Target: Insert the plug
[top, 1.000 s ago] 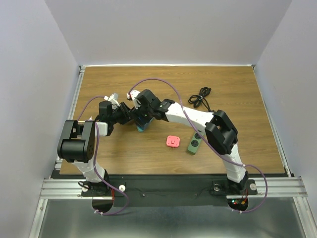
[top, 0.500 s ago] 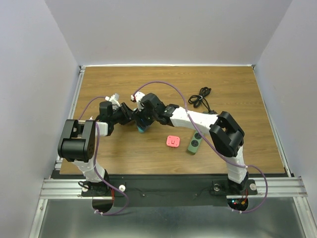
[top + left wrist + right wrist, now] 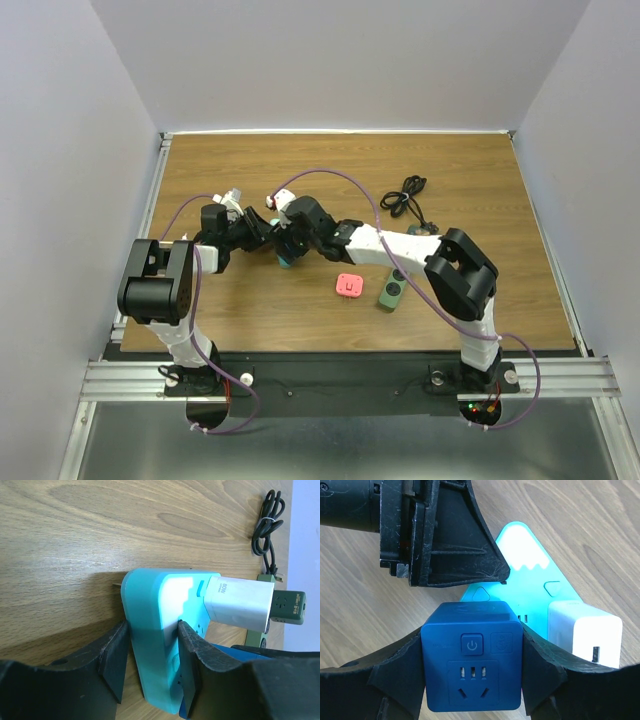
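A teal power strip [image 3: 150, 605] stands on edge on the wooden table, and my left gripper [image 3: 150, 630] is shut on it from both sides. A white charger [image 3: 240, 602] is plugged into its face. My right gripper [image 3: 472, 632] is shut on a blue cube plug [image 3: 472, 662] and holds it against the strip's face [image 3: 530, 565] beside the white charger [image 3: 585, 632]. In the top view both grippers, left [image 3: 266, 231] and right [image 3: 289, 244], meet at the teal strip [image 3: 285, 261] left of centre. The cube's prongs are hidden.
A pink square adapter [image 3: 348, 285] and a green power strip [image 3: 391, 290] lie right of the grippers. A coiled black cable [image 3: 405, 195] lies behind them and also shows in the left wrist view [image 3: 267, 522]. The table has raised rails at its left and right edges.
My right arm and its gripper have shifted slightly with the blue cube, closer onto the teal strip. The left gripper has held still.
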### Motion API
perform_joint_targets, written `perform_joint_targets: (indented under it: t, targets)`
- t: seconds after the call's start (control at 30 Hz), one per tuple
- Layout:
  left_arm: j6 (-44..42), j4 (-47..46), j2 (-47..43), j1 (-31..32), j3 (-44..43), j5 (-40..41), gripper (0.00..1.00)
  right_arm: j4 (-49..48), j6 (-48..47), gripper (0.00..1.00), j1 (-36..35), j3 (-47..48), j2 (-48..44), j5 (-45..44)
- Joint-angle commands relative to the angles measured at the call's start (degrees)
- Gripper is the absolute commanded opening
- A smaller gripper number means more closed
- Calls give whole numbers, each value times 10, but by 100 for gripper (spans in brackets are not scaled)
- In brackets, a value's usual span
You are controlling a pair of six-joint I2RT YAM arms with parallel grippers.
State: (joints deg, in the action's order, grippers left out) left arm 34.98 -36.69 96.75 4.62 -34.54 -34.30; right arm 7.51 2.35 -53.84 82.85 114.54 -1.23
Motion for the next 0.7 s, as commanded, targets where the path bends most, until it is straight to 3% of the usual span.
perform_joint_targets:
  t: [0.0, 0.47, 0.67]
  targets:
    - [-24, 46, 19, 10, -2, -18, 0, 184, 13, 0, -21, -72, 77, -1]
    - [-25, 46, 17, 10, -1, -22, 0, 173, 45, 0, -39, -143, 60, -5]
    - [-25, 46, 25, 10, -8, -25, 0, 168, 42, 0, -41, -117, 88, -9]
